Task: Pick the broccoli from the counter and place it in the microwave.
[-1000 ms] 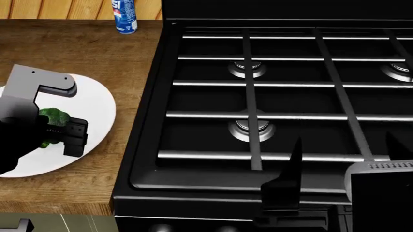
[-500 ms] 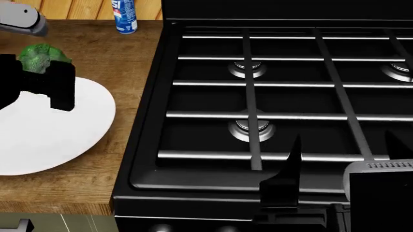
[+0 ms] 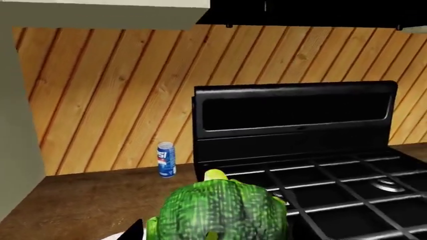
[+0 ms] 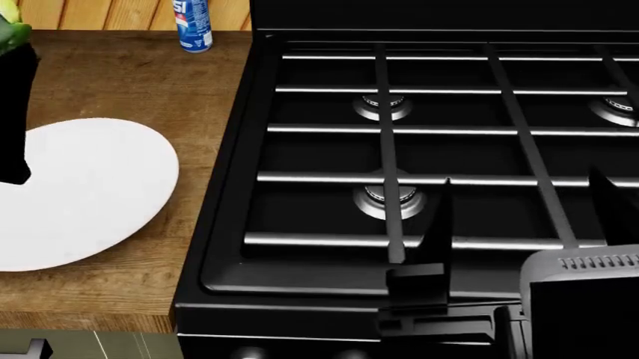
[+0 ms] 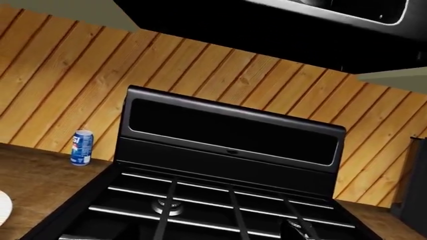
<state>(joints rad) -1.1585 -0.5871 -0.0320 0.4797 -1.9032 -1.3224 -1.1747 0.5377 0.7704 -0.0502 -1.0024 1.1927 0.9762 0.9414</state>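
The broccoli (image 3: 220, 210) is a bright-green lumpy floret that fills the lower middle of the left wrist view. My left gripper (image 4: 12, 52) is shut on it and holds it well above the wood counter (image 4: 130, 82). In the head view only a green sliver of the broccoli (image 4: 6, 31) shows at the far left edge, above the black gripper. My right gripper (image 4: 519, 224) is open and empty over the stove's front edge. The dark underside of the microwave (image 5: 267, 30) hangs above the stove.
A white plate (image 4: 90, 194) lies bare on the counter at the left. A blue-and-white can (image 4: 194, 24) stands at the counter's back by the wooden wall; it also shows in the left wrist view (image 3: 166, 160). The black gas stove (image 4: 429, 134) with grates fills the right.
My left gripper has lifted the broccoli off the white plate, up and toward the far left edge of the head view. My right gripper has shifted slightly left.
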